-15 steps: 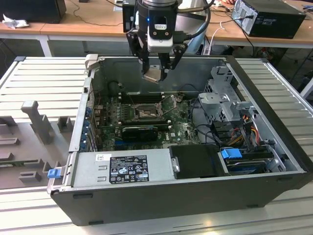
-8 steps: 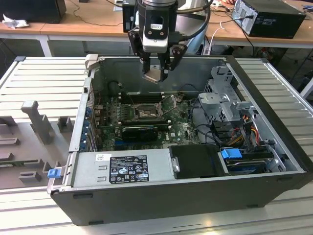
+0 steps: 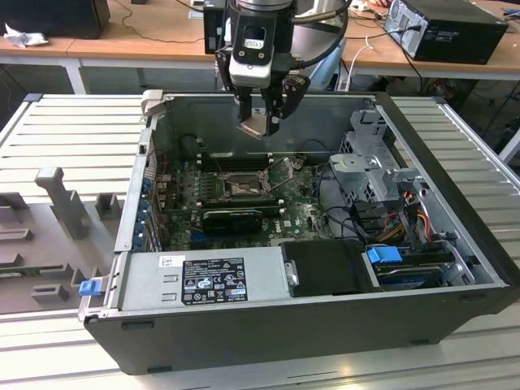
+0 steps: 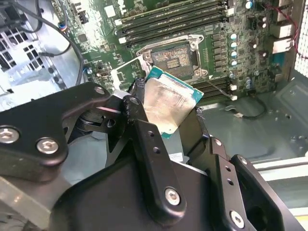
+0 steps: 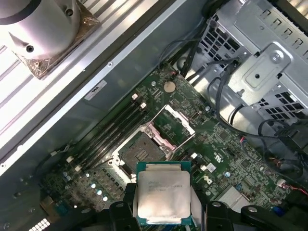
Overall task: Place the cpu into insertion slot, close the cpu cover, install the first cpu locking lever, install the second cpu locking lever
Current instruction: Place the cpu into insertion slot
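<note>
Desk: the ribbed grey desk [image 3: 459,134] carries the open computer case [image 3: 244,345]; on the exterior view's left some grey moulded holders [image 3: 61,203] lie on it
Power supply: a grey box with a label [image 3: 203,280] sits at the near wall of the case and plays no part now
Gripper: the gripper [image 3: 262,120] hangs over the open case, above the green board [image 3: 305,213] and well apart from it
Jaws: they pinch the cpu [image 5: 162,192] by two opposite edges, and its pale face is seen in both wrist views
Cpu: in the air between the jaws, a little tilted in the second wrist view, touching nothing else
Insertion slot: the insertion slot [image 5: 139,150] is empty and its dark contact field lies bare
Cpu cover: the cpu cover [image 5: 181,118] stands swung up beside the slot, on the exterior view's right of it
Lever: a thin wire lever [image 4: 219,90] lies free near the slot; I judge it is not latched, because the cover is up
Drive cage: a metal cage with cables [image 3: 374,171] fills the exterior view's right of the case
Done: the cpu is picked up and brought over the case
Left: as I judge it, all four steps, since the cpu is not yet in the slot, the cover is open and no lever is locked
</note>
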You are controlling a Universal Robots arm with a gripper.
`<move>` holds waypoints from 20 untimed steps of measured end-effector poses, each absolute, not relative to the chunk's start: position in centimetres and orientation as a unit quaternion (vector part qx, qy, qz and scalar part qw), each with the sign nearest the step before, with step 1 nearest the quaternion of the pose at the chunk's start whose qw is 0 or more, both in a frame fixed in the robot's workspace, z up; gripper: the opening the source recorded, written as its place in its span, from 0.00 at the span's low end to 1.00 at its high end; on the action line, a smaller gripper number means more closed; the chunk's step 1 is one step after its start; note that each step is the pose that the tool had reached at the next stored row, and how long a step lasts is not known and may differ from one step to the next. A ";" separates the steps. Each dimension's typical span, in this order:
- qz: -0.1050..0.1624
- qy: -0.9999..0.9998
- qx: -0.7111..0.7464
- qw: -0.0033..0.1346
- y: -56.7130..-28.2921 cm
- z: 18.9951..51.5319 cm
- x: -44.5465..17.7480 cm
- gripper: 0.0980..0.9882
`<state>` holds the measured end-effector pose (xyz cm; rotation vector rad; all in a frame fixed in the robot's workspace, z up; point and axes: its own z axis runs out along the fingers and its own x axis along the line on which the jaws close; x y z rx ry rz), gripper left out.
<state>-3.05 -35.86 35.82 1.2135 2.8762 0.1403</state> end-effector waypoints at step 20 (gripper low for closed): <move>0.042 0.829 0.557 0.017 -35.9 35.6 -3.1 0.48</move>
